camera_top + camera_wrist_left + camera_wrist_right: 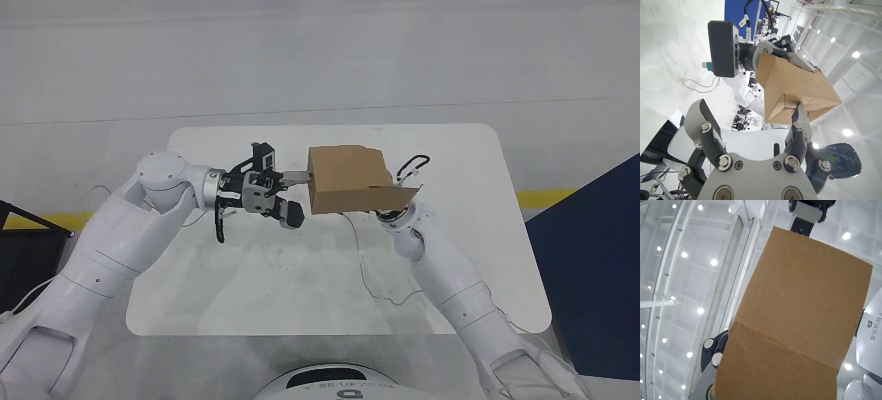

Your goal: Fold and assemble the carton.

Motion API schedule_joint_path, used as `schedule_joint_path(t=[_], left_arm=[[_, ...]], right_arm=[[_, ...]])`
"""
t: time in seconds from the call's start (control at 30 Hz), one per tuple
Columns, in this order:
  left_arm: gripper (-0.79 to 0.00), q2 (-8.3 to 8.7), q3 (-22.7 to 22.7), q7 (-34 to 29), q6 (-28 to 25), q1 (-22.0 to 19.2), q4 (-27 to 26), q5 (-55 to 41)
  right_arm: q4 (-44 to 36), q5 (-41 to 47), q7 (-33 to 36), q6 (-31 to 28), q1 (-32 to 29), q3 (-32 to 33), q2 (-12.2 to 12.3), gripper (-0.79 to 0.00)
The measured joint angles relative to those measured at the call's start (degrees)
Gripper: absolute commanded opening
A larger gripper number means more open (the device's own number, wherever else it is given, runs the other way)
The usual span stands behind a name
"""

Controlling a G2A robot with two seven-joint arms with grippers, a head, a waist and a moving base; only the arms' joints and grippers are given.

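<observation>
The brown carton hangs in the air above the white bench, between both arms. The right jaws are clamped on a panel at its right end, holding it up. The left jaws stand wide apart, gripping nothing, with one fingertip touching the carton's folded end.

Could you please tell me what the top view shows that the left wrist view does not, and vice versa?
The top view adds the yellow floor stripe and the whole rounded outline of the white table under the raised brown cardboard carton. The left wrist view adds the carton's folded end flaps, with one finger of the open left gripper touching their seam, the other apart. Both share the carton, some table surface, and the right gripper clamped on the carton's far end.
</observation>
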Motion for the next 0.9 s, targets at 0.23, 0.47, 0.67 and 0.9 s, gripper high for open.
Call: schedule_joint_path(t=[0.23, 0.47, 0.67, 0.9], left_arm=[[0.0, -0.03, -3.2, 1.28, -1.98, 2.08, 2.27, -3.65], [0.0, 1.74, -10.9, -2.47, -3.59, 5.56, 10.82, -6.82], [0.0, 2.97, -15.74, -5.55, -3.89, 9.21, 13.4, -7.52], [0.0, 3.2, -18.12, -6.81, -4.06, 12.08, 13.93, -10.47]], right_arm=[[-0.84, -2.64, -0.33, -3.55, -0.16, 0.24, -0.21, -0.785], [-0.82, -2.57, -0.31, -3.46, -0.16, 0.24, -0.2, -0.785], [-1.23, -0.96, -8.43, -7.73, -0.88, 1.73, -0.06, -0.785], [-12.02, 6.45, -26.72, -17.27, -4.49, 6.74, 0.47, -0.785]])
